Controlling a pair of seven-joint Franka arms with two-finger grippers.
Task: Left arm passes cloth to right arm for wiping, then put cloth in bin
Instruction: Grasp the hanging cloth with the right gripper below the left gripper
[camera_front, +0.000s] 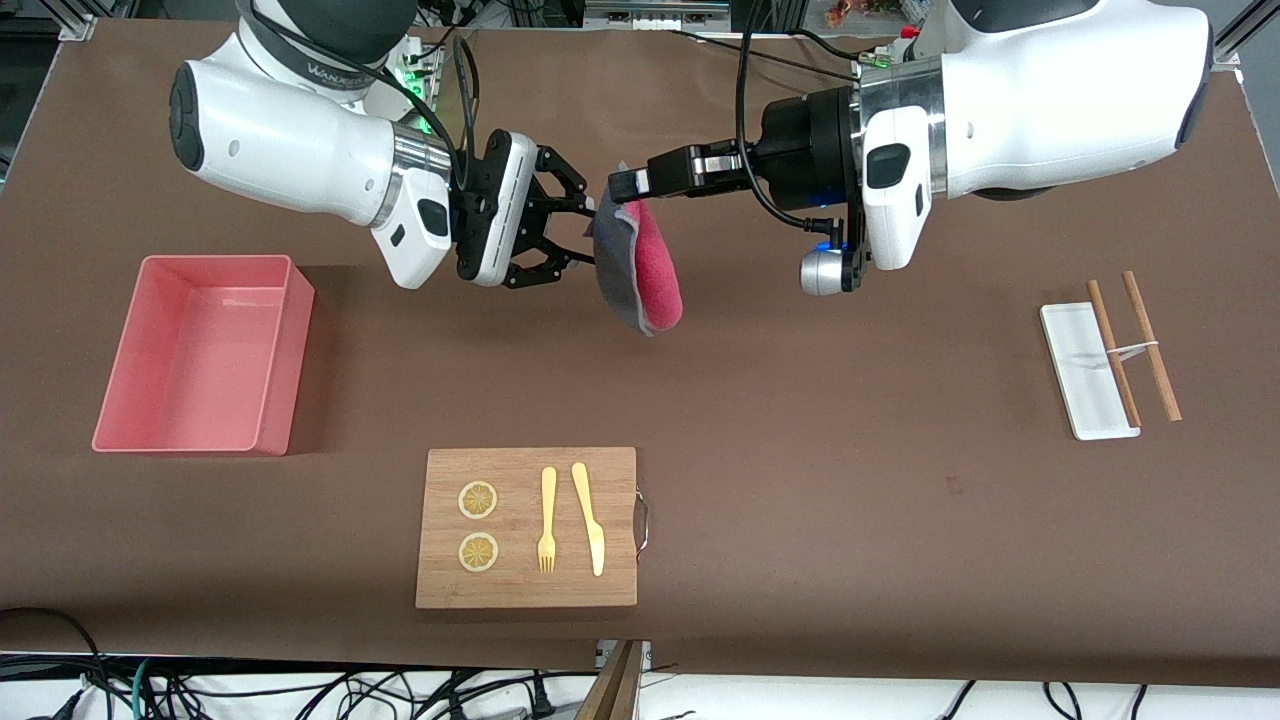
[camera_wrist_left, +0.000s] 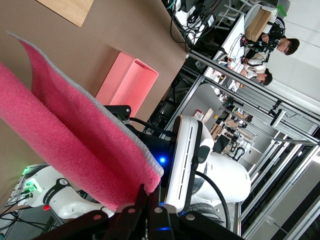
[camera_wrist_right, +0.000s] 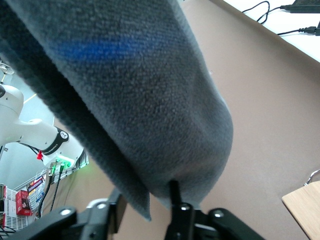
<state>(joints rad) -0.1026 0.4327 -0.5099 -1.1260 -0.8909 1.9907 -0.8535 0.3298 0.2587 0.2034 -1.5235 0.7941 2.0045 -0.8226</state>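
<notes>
My left gripper (camera_front: 615, 188) is shut on the top edge of the cloth (camera_front: 640, 265), which hangs folded in the air over the middle of the table, dark grey face toward my right gripper and magenta face away from it. In the left wrist view the jaws (camera_wrist_left: 149, 189) pinch the pink cloth (camera_wrist_left: 75, 130). My right gripper (camera_front: 587, 232) is open right beside the cloth. In the right wrist view its spread fingers (camera_wrist_right: 146, 197) straddle a lower corner of the grey cloth (camera_wrist_right: 125, 90). The pink bin (camera_front: 280, 360) stands empty toward the right arm's end of the table and also shows in the left wrist view (camera_wrist_left: 127, 82).
A wooden cutting board (camera_front: 525, 570) lies near the front camera with two lemon slices, a fork and a knife on it. A narrow white tray (camera_front: 1085, 385) and two wooden sticks (camera_front: 1150, 345) lie toward the left arm's end.
</notes>
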